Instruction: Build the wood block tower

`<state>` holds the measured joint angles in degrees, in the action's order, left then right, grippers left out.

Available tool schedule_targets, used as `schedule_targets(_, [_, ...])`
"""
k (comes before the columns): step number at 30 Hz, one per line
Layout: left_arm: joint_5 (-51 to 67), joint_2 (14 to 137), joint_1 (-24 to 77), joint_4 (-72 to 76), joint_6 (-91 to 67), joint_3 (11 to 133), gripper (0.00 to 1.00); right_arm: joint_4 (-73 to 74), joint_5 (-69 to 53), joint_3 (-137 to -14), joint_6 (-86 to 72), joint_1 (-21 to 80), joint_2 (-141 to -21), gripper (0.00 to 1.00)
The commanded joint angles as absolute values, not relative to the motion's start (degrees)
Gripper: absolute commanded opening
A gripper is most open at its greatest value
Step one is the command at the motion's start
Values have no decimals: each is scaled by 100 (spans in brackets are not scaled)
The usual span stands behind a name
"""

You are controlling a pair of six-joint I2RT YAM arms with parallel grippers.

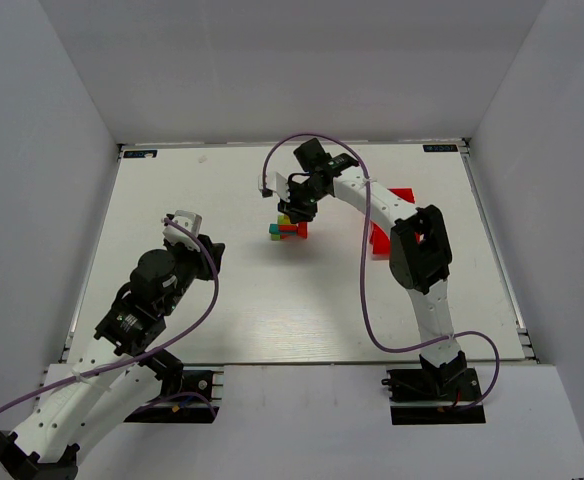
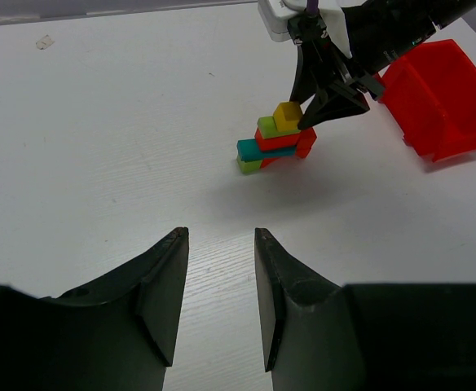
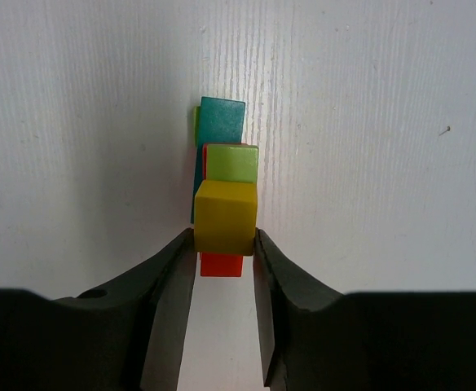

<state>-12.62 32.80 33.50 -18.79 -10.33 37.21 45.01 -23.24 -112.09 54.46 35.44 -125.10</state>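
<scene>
Snugly inside right gripper point(image 3: 224, 236), cube point(image 3: 225, 213) atop tower point(image 3: 222, 122)

I watch the whole white counter point(image 1: 302, 310) from a fixed camera above and behind the rig. My left wrist camera faces the small stack of painted wooden blocks point(image 2: 275, 142) from low and well back; the right wrist camera looks straight down on it, close. All three views share that stack.
</scene>
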Motion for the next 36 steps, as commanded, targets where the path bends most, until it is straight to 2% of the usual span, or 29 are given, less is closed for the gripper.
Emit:
schedule_targets(1, [-1187, 3270, 3322, -1775, -1011, 3735, 49, 4553, -2347, -11426, 5458, 3568, -12551, 41])
schedule_targets(5, [-1187, 3270, 3322, -1775, -1011, 3735, 49, 4526, -2329, -11391, 5458, 3568, -12525, 52])
schedule_targets(6, [-1187, 3270, 3322, -1775, -1011, 3735, 49, 4526, -2338, -11373, 5467, 3560, -12524, 62])
schedule_targets(9, [-1187, 3270, 3322, -1775, -1011, 3735, 49, 4500, -2329, -11373, 5467, 3577, -12498, 79])
schedule_targets(10, [-1187, 3270, 3322, -1775, -1011, 3735, 49, 4500, -2355, -11364, 5458, 3577, -12463, 90])
schedule_targets(18, [-1239, 3270, 3322, -1775, -1011, 3683, 49, 4439, -2470, -10952, 5440, 3542, -11788, 90])
schedule_targets(21, [-1239, 3322, 3322, -1775, -1011, 3683, 49, 4158, -2252, -10206, 5344, 3507, -10971, 90])
schedule_targets(23, [-1239, 3322, 3322, -1775, -959, 3683, 49, 3535, -2119, -9155, 5108, 3498, -10114, 90])
schedule_targets(27, [-1055, 3383, 3322, -1775, -897, 3683, 77, 2262, -1339, -7570, 4380, 3472, -8916, 90])
schedule_targets(28, [-950, 3384, 3322, -1714, -809, 3683, 91, 2137, -1066, -7132, 4099, 3472, -8608, 90])
schedule_targets(29, [-732, 3445, 3322, -1662, -748, 3630, 99, 1936, -811, -6728, 3974, 3446, -8500, 90])
schedule_targets(34, [-291, 3743, 3270, -1661, -405, 3630, 99, 1749, 164, -5706, 2886, 3436, -7700, 90])
schedule_targets(36, [-237, 3797, 3270, -1714, -308, 3630, 99, 1723, 193, -5231, 2700, 3419, -7252, 90])
